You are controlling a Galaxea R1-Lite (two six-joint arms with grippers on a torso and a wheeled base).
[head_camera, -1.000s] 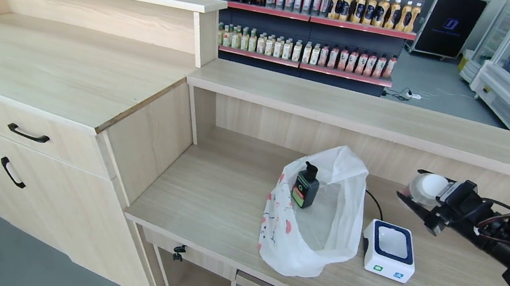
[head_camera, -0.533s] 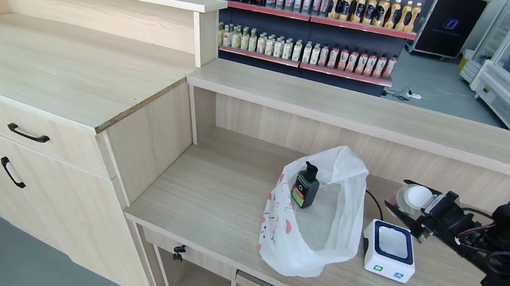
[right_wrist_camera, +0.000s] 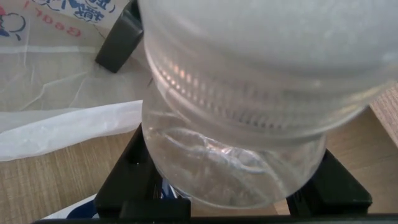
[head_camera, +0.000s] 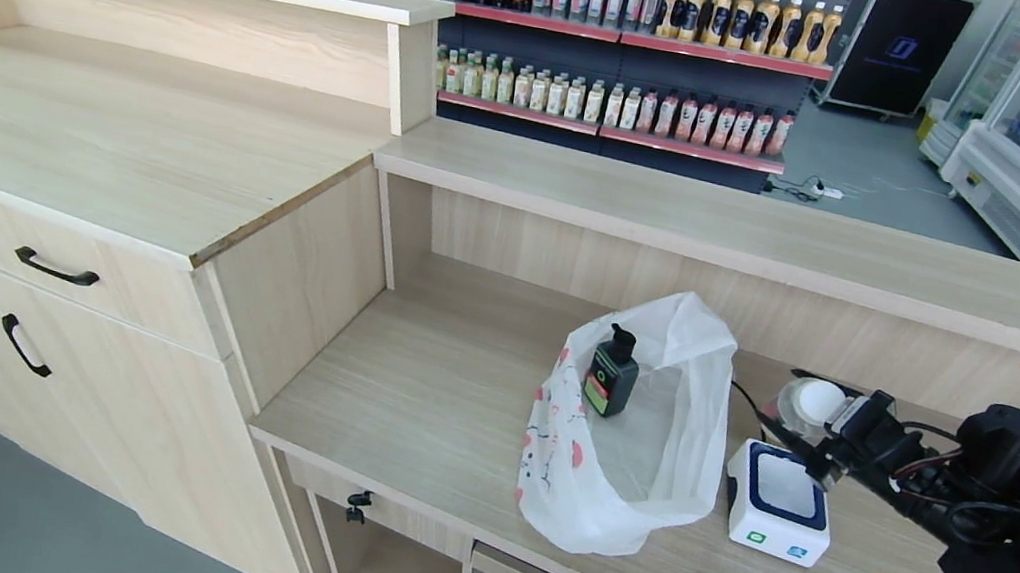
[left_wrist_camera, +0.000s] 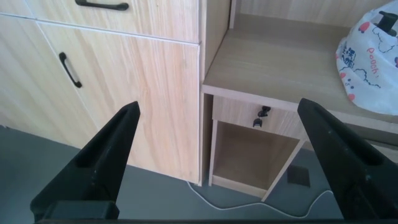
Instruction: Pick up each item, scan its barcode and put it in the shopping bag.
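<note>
- Right tool [head_camera: 790, 409] is clamped on a clear, white-capped jar [right_wrist_camera: 242, 143], just above the scanner [head_camera: 780, 499], beside the shopping bag [head_camera: 636, 457];
- jar probably light, stiff, slick; grip the body, not the cap;
- left tool [left_wrist_camera: 219, 106] spread, empty.

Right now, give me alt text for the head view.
The right end effector holds a clear white-capped jar near a white scanner on a wooden counter, beside an open plastic shopping bag containing a dark pump bottle.
</note>
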